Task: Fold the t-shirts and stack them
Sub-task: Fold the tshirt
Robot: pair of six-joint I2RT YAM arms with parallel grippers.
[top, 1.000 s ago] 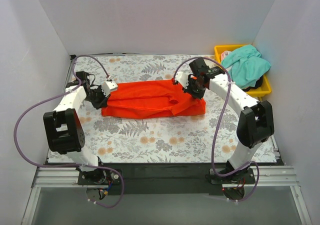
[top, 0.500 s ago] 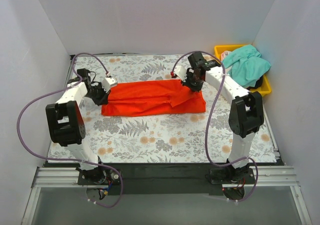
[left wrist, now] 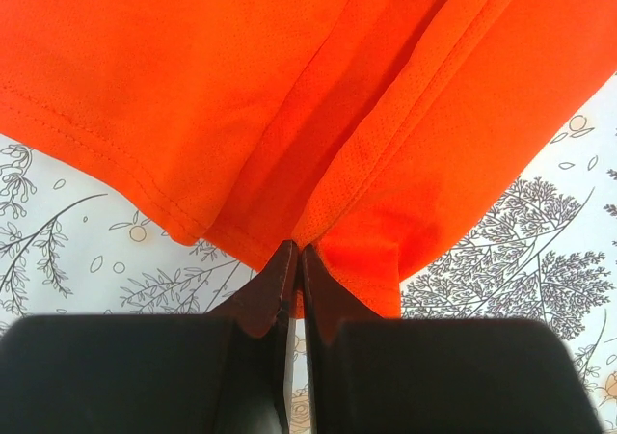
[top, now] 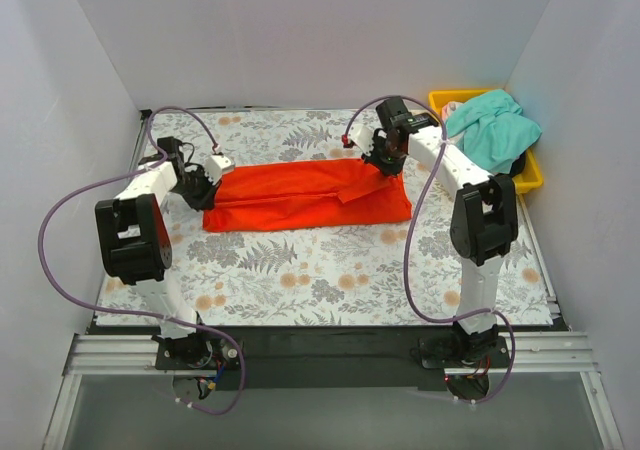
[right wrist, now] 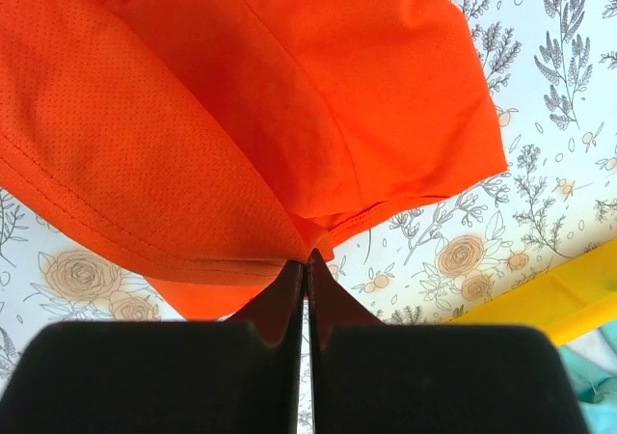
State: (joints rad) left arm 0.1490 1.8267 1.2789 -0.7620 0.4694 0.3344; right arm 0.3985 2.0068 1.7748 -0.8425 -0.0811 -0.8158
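Observation:
The orange-red t-shirt [top: 300,195] lies as a long folded strip across the middle of the floral table. My left gripper [top: 207,184] is shut on its left end, pinching a fold of cloth [left wrist: 318,231] between the fingertips. My right gripper [top: 385,160] is shut on the shirt's far right corner, with cloth [right wrist: 222,193] bunched at the fingertips. The teal-green t-shirt [top: 492,130] lies crumpled in the yellow bin [top: 533,175] at the far right, away from both grippers.
The floral tablecloth [top: 320,270] covers the table. White walls close it in at the back and on both sides. The yellow bin stands in the far right corner, and its edge shows in the right wrist view [right wrist: 549,304]. Purple cables loop over both arms.
The right gripper has moved slightly toward the far side of the table. The strip looks much the same.

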